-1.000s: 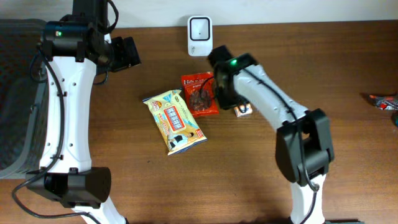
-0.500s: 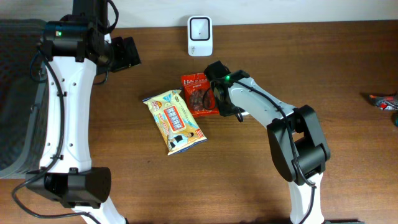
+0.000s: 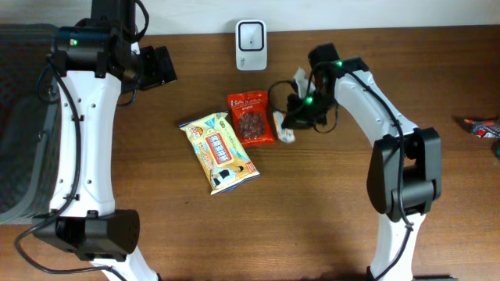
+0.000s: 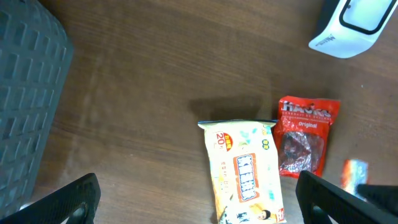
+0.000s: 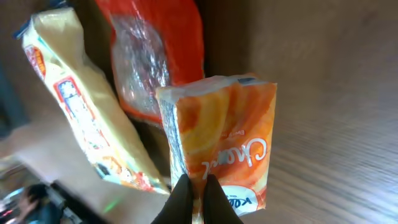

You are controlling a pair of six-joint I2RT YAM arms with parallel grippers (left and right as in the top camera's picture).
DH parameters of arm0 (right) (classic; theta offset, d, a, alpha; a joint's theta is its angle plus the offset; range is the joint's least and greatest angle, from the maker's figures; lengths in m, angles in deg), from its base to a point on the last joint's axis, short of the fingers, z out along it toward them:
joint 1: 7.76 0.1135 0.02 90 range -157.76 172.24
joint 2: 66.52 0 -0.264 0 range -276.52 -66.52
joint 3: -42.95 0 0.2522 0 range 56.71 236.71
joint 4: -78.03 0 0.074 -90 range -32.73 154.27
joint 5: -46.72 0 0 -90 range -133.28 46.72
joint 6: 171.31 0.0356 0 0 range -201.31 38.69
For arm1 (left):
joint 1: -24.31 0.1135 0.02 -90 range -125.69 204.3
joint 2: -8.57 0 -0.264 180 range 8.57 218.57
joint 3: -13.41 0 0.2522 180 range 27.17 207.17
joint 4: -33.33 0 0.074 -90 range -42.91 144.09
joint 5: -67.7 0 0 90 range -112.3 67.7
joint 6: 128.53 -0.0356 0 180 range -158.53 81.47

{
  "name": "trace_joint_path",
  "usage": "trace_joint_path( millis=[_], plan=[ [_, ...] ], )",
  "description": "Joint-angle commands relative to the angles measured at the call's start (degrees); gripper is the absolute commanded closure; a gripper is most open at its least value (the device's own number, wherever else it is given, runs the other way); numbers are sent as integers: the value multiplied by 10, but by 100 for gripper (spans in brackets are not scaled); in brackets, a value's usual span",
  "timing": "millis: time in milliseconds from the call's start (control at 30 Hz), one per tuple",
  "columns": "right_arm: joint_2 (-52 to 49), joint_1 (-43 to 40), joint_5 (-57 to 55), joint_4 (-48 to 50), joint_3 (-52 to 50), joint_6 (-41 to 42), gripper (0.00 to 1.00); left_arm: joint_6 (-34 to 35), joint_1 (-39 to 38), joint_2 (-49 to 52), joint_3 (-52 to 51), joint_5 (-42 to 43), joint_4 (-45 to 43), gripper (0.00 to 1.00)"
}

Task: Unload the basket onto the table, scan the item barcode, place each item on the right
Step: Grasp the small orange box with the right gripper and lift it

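My right gripper (image 5: 198, 186) is shut on the edge of a small orange packet (image 5: 230, 137), which hangs tilted above the table. From overhead the packet (image 3: 285, 127) shows just right of a red snack bag (image 3: 251, 119), below my right gripper (image 3: 301, 109). The white scanner (image 3: 251, 35) stands at the table's back edge, apart from the packet. My left gripper (image 3: 156, 66) hovers open at the back left; its wrist view shows the scanner (image 4: 354, 25), a yellow packet (image 4: 245, 174) and the red bag (image 4: 305, 140) below its fingers (image 4: 68, 199).
A yellow snack packet (image 3: 220, 152) lies left of the red bag. A dark grey basket (image 3: 19, 117) fills the left edge. A small red and blue item (image 3: 480, 126) lies at the far right edge.
My right gripper closed on the orange packet and lifted it from beside the red bag; the gripper turned almost in place. The left arm has not moved.
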Motion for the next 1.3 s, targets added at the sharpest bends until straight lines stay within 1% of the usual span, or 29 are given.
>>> trace_joint_path(
  millis=[0, 67, 133, 200, 233, 267, 300, 367, 433, 500, 600, 633, 700, 733, 767, 833, 867, 933, 967, 1000, 1033, 1067, 1100, 1133, 1233, 1267],
  plan=[
    [-2, -18, 66, 24, -55, -8, 96, 6, 1, 1, -1, -6, -1, 1],
    [-2, -44, 27, 24, -64, 9, 96, 6, 2, 1, -1, -6, -1, 1],
    [-2, -89, 19, 24, -64, 9, 96, 6, 1, 1, -1, -6, -1, 1],
    [-2, -123, -8, 18, -64, 9, 90, 6, 1, 1, -1, -6, -1, 1],
    [-2, -136, -18, 14, -64, 9, 89, 6, 1, 1, -1, -6, -1, 1],
    [-2, -155, -51, 5, -64, 9, 85, 6, 1, 1, -1, -6, -1, 1],
    [-2, -165, -77, 0, -64, 9, 86, 6, 1, 1, -1, -6, -1, 1],
    [-2, -178, -94, -5, -64, 6, 96, 6, 1, 1, -1, -6, -1, 1],
    [-2, -182, -101, -13, -63, 1, 96, 6, 1, 1, -1, -6, -1, 1],
    [-2, -182, -123, -21, -61, 0, 92, 6, 1, 1, -1, -6, -1, 1],
    [-2, -181, -108, -61, -15, -18, 92, 6, 1, 1, -1, -6, -1, 1],
    [-2, -181, -89, -70, -2, -30, 90, 6, 1, 1, -1, -6, -1, 1],
    [-2, -178, -38, -68, 8, -56, 79, 6, 1, 1, -1, -6, -1, 1],
    [-5, -170, -63, -63, 5, -56, 68, 6, 1, 1, -1, -6, -1, 1],
    [-8, -161, -87, -57, 0, -56, 58, 6, 1, 1, -1, -6, -1, 1],
    [-9, -146, -109, -41, -19, -54, 56, 6, 1, 1, -1, -6, -1, 1],
    [-9, -135, -121, -19, -37, -44, 56, 6, 1, 1, -1, -6, -1, 1],
    [-9, -128, -134, 26, -72, 0, 58, 6, 1, 1, -1, -6, -1, 1],
    [-9, -128, -134, 41, -83, 8, 58, 6, 1, 1, -1, -6, -1, 1],
    [-9, -128, -133, 56, -97, 10, 61, 6, 1, 1, -1, -6, -1, 1],
    [-9, -128, -133, 73, -112, 10, 69, 6, 1, 1, -1, -6, -1, 1],
    [-9, -128, -133, 81, -119, 10, 79, 6, 1, 1, -1, -6, -1, 1],
    [-9, -129, -133, 82, -120, 10, 92, 6, 1, 1, -1, -6, -1, 1],
    [-9, -129, -118, 82, -119, 9, 96, 6, 1, 1, -1, -6, -1, 1],
    [-8, -129, 7, 78, -109, -5, 96, 6, 1, 1, -1, -6, -1, 1],
    [-8, -129, 78, 81, -107, -16, 96, 6, 1, 1, -1, -6, -1, 1]
  ],
)
